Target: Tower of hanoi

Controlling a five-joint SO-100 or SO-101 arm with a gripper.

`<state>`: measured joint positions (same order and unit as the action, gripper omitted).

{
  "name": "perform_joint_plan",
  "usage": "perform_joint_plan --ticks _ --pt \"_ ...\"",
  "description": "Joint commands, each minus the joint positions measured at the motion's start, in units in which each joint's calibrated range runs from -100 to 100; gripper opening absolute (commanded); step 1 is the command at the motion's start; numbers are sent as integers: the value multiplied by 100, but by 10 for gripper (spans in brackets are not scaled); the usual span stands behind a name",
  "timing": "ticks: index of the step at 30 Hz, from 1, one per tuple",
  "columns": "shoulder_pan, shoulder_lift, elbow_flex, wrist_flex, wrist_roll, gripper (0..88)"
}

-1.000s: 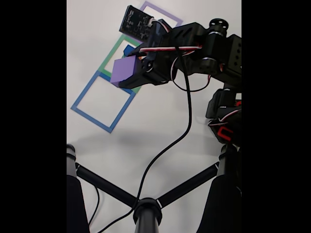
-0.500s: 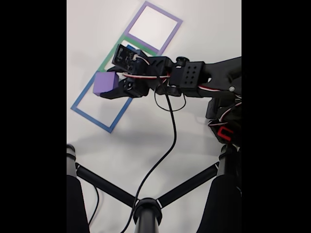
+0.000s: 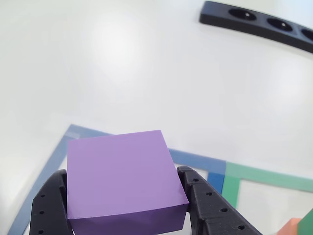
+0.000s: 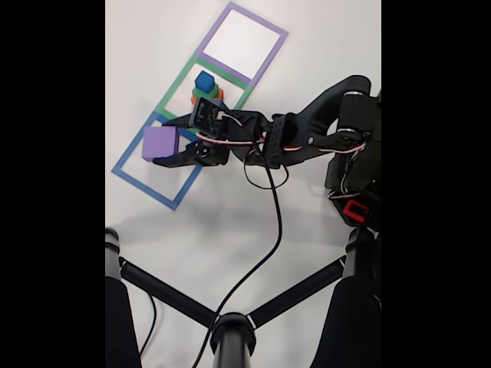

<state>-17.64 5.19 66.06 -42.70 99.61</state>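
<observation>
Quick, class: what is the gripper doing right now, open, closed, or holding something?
Gripper: closed on the purple cube, one finger on each side, over the blue square outline.

blue square [image 4: 132,175]: open floor | green square [image 4: 178,92]: block stack [image 4: 205,86] obstructs

A robotics lab or hobby bench, by the look of it. A plain white surface [image 4: 230,222] carries taped coloured squares [image 4: 163,170], with a black tripod [image 4: 230,326] near the camera. A black perforated bar [image 3: 259,24] lies at the far right.
</observation>
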Motion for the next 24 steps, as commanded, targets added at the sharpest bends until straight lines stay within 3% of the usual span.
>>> perform_joint_plan --ticks 1,24 --pt "-115 290 -77 -664 39 112" --pt "-199 1813 -549 -1991 39 118"
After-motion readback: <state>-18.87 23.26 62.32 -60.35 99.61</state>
